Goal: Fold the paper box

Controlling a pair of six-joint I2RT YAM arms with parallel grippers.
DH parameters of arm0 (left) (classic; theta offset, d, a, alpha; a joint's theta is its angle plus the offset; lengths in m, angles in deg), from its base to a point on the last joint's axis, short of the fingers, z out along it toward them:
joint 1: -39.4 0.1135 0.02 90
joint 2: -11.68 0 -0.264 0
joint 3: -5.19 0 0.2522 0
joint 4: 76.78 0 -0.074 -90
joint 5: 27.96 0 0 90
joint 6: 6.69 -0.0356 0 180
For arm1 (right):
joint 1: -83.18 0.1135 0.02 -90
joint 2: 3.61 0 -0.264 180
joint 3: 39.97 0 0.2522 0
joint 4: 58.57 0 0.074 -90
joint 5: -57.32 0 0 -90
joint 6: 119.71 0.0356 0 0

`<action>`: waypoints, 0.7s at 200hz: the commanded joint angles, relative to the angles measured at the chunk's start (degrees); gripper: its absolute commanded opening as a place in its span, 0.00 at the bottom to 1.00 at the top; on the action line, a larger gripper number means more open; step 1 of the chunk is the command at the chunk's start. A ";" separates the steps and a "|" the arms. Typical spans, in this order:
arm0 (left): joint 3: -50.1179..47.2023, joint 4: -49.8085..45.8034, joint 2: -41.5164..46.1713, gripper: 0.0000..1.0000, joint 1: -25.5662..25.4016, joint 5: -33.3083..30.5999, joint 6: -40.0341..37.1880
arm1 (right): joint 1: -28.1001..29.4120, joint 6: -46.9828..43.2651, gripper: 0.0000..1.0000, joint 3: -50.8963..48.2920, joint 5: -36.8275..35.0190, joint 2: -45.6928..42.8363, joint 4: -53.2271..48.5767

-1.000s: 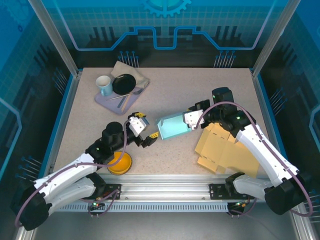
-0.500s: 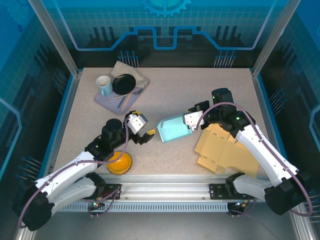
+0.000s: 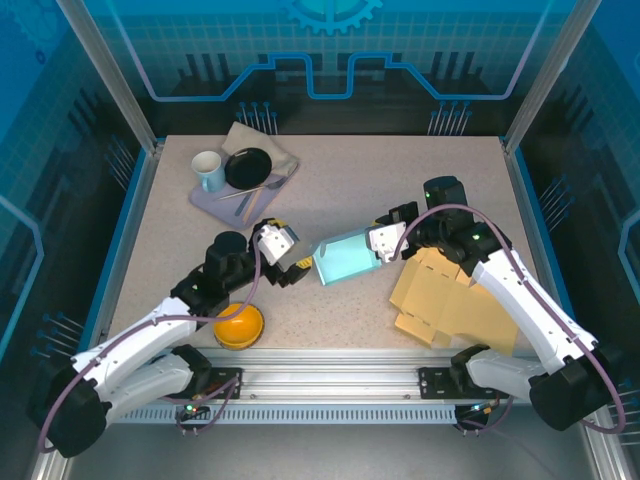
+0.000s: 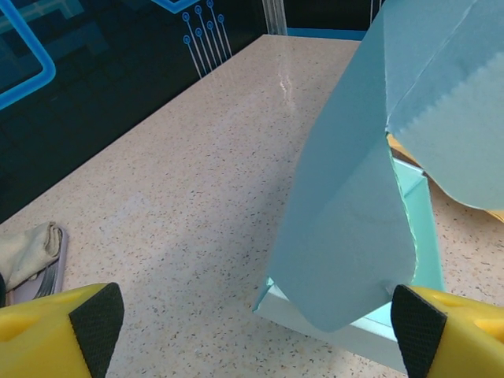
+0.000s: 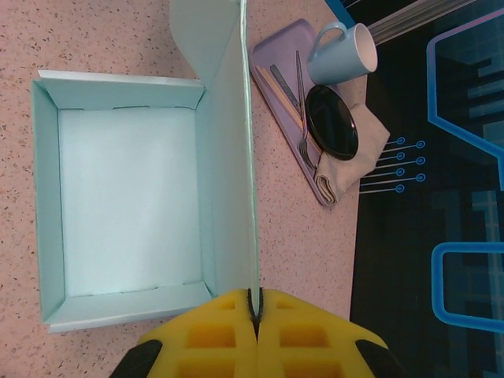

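The light blue paper box (image 3: 345,258) lies open on the table at mid-right, its tray (image 5: 126,213) facing up and its lid (image 5: 224,157) standing upright along one long side. My right gripper (image 5: 253,303) is shut on the lid's edge, at the box's right end (image 3: 376,252). My left gripper (image 3: 296,270) is open just left of the box. In the left wrist view the raised lid (image 4: 354,197) hangs over the box's near corner, and the fingers (image 4: 94,323) stand wide apart with nothing gripped.
A purple tray (image 3: 212,205) at the back left carries a mug (image 3: 208,170), a black plate (image 3: 247,167), cutlery and a napkin. An orange bowl (image 3: 240,325) sits near the front edge under the left arm. Flat brown cardboard sheets (image 3: 440,295) lie at the right.
My left gripper has barely moved beside the box's left end, staying open. The right gripper keeps its hold and the box has barely shifted.
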 commanded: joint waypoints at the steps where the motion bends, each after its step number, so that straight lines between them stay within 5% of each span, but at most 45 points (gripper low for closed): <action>1: 2.58 -0.52 -0.56 0.92 0.46 2.65 -0.07 | 0.73 0.75 0.00 0.24 2.95 -0.96 0.23; 140: 6.95 -0.75 -5.89 0.90 -0.49 12.29 0.97 | 3.60 1.93 0.00 0.98 9.80 -1.31 -1.39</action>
